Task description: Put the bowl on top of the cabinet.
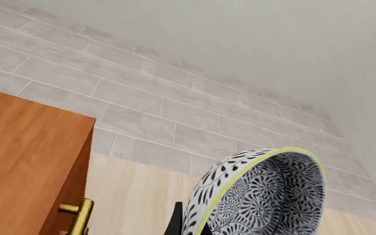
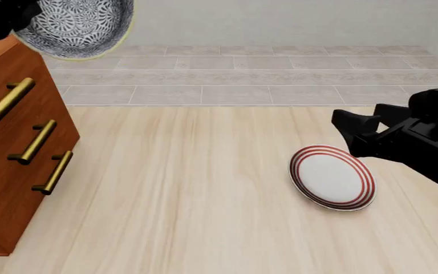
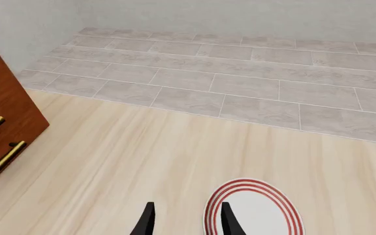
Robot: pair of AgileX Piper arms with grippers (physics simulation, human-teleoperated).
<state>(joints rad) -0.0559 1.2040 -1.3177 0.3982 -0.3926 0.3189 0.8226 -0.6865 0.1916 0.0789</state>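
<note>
The bowl, black-and-white floral with a yellowish rim, hangs tilted on its side in the air by the far top corner of the cabinet. My left gripper is shut on its rim, at the picture's top left. In the left wrist view the bowl fills the low right, a dark finger shows at its rim, and the cabinet's top lies beside it. My right gripper stands open above the table, its fingers apart and holding nothing.
A flat white plate with red rings lies on the wooden table right of centre, just beside the right gripper; it also shows in the right wrist view as the plate. Brass handles line the cabinet front. A tiled strip runs along the back.
</note>
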